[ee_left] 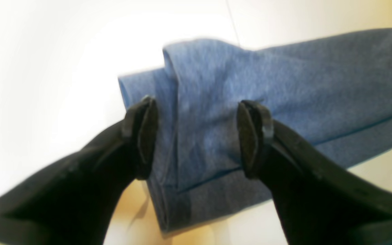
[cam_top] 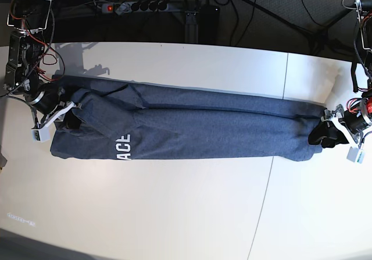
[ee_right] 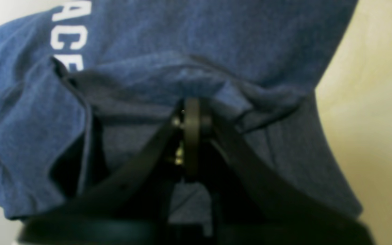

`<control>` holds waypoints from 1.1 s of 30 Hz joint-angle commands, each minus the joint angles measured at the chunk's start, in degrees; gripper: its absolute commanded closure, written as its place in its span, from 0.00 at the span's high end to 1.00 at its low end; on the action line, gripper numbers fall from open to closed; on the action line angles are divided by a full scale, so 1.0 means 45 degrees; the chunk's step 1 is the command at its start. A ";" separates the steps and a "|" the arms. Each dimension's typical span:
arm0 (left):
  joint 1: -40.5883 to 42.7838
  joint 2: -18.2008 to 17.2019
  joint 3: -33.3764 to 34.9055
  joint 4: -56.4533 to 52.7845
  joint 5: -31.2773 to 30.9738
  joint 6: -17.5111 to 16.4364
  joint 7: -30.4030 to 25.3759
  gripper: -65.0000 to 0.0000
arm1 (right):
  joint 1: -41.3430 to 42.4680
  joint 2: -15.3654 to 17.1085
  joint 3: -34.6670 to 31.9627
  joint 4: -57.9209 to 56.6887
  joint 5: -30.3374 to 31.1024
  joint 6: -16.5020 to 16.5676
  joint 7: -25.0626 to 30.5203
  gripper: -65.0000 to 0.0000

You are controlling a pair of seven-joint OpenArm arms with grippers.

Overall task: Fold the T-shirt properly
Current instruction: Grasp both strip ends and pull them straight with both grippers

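Left wrist view: left pincer (ee_left: 196,136) part open, jaws standing either side of the folded end of the T-shirt (ee_left: 250,112). Cloth sits between the pads but neither pad presses on it — nothing gripped. That end shows stacked layers with a hem line running along the lower edge. Pale tabletop (ee_left: 46,85) behind and below the cloth.

Right wrist view: right pincer (ee_right: 191,136) fully closed, with bunched folds of the T-shirt (ee_right: 216,41) gathered right at its tips — it has a pinch of fabric. White block letters "ACE" (ee_right: 67,37) show upper left on the shirt. Cream tabletop (ee_right: 379,102) on the right edge.

Base view: T-shirt (cam_top: 203,126) lies stretched in a long narrow band across the white tabletop (cam_top: 174,213), folded lengthwise, with a crease line running along its middle. White lettering (cam_top: 122,148) sits near the view's left end, reading sideways. Right pincer (cam_top: 68,116) is at the band's left end in this view, on the cloth; left pincer (cam_top: 325,133) is at the far right end, at the edge of the fabric. A seam in the tabletop (cam_top: 267,178) runs down past the shirt on the right half.

Beyond the tabletop's back edge — a power strip (cam_top: 136,6) with a red light, and loose cables (cam_top: 261,10) on a dark floor.

No containers in view; the shirt lies straight on the tabletop.
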 commanded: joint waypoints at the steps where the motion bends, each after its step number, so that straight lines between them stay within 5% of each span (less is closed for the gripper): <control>1: -0.0165 -0.0340 -0.0102 0.0160 -0.0170 0.0157 -0.0141 0.62 | -0.0019 0.0209 0.0024 -0.0039 -0.0617 0.0646 -0.0631 0.00; 11: -0.0136 -0.0311 -0.0121 -0.0350 0.1399 0.0157 -0.1098 0.62 | -0.0044 0.0209 0.0024 -0.0039 -0.0612 0.0646 -0.0704 0.00; 33: -0.0136 0.1073 -0.0121 -0.1763 -0.0471 0.0157 0.0529 0.61 | -0.0039 0.0209 0.0024 -0.0039 -0.0563 0.0641 -0.0850 0.00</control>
